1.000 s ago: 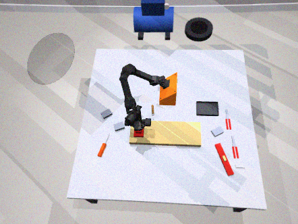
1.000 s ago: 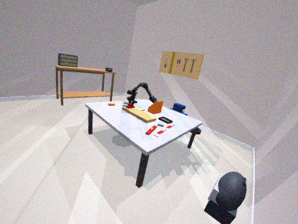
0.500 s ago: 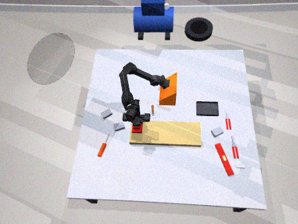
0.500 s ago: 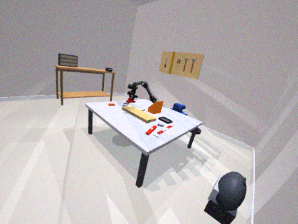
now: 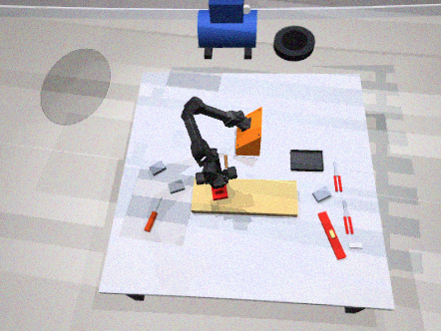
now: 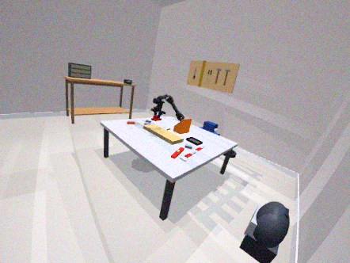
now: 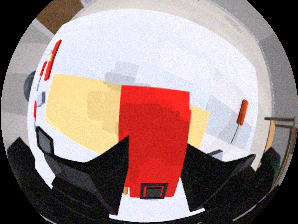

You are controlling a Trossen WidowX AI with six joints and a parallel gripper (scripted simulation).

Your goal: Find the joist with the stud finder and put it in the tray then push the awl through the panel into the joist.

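Observation:
My gripper (image 5: 219, 184) (image 6: 157, 115) (image 7: 153, 140) is shut on the red stud finder (image 5: 220, 193) (image 6: 156, 118) (image 7: 155, 120). The stud finder is held raised above the left part of the tan floor panel (image 5: 264, 196) (image 6: 168, 135) (image 7: 75, 100), with a gap below it in the exterior view. The black tray (image 5: 306, 161) (image 6: 194, 141) (image 7: 45, 141) lies right of and behind the panel and holds nothing. A small brown stick-like item (image 5: 225, 162) lies behind the panel. A tool with an orange handle (image 5: 151, 221) (image 6: 131, 123) (image 7: 242, 112) and thin shaft lies left. I cannot tell which is the awl. The joist is hidden.
An orange angled block (image 5: 249, 132) (image 6: 183, 127) stands behind the panel. Grey blocks (image 5: 158, 167) (image 5: 176, 186) lie left and another grey block (image 5: 321, 194) lies right. A red level (image 5: 331, 235) (image 6: 177, 153) and two red-handled tools (image 5: 338, 183) (image 5: 348, 224) lie at the right.

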